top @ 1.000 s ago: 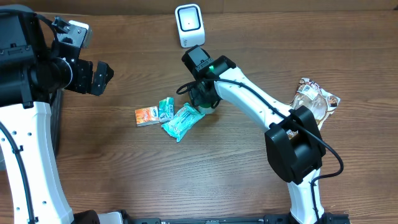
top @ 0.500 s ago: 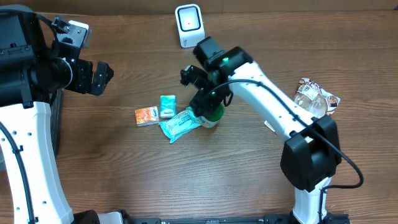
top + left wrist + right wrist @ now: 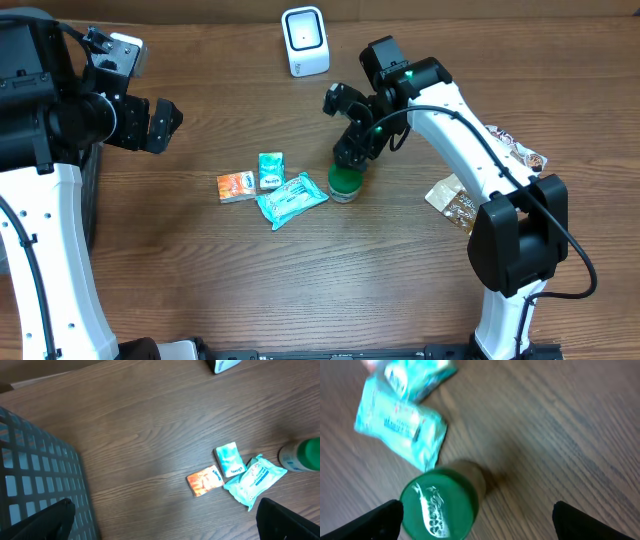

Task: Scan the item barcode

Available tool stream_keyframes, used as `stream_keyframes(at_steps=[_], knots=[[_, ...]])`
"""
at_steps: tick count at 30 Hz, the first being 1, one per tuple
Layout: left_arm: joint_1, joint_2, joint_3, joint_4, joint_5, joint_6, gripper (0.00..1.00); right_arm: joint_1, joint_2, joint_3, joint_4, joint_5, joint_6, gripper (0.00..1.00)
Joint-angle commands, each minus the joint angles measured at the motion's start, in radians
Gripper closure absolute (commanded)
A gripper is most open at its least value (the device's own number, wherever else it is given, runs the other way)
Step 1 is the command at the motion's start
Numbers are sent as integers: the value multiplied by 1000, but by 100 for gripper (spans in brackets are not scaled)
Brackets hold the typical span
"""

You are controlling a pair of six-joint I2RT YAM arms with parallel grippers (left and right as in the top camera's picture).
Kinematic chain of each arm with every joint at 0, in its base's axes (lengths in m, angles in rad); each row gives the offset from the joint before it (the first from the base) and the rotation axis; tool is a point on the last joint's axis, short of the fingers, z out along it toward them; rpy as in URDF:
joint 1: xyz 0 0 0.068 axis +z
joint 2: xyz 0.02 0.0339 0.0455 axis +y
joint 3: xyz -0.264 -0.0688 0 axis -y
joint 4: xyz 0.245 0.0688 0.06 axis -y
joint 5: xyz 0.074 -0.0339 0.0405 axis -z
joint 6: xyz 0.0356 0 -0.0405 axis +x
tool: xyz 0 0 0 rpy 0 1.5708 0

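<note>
I've got my left gripper (image 3: pixel 163 125) wide open far left, then three packs (one orange packet (image 3: pixel 235 186), one small teal packet (image 3: pixel 270 170), one bigger teal pack (image 3: pixel 292 197)), one white scanner (image 3: pixel 305 40) at the back, one green-lidded tub (image 3: pixel 345 181) upright just below my right gripper (image 3: pixel 348 128), which is spread and empty, and two snack bags (image 3: pixel 455 200).

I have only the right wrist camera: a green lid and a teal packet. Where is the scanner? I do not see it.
Observer: The white scanner stands at the table's far edge, beyond the green-lidded bottle.
Operator: Is any other item near the teal packet?
Observer: Yes. A small teal box lies beside it, and an orange packet further left.
Operator: And the left arm?
Observer: The left fingers are open and empty, over the table's left side, well apart from the items.
</note>
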Motion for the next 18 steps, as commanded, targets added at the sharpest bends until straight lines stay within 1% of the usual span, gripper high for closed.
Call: stream_keyframes(at_steps=[1,2,4,12,18], knots=[[3,-4,20,0,3,23,0,6,-29,-6,29,-16,266,4],[3,-4,20,0,3,23,0,6,-29,-6,34,-16,315,6],[3,-4,20,0,3,23,0,8,-29,-6,34,-17,371,10],[3,-4,20,0,3,23,0,16,-29,-6,7,-14,518,9],[3,-4,20,0,3,23,0,38,-29,-6,-53,39,564,9]])
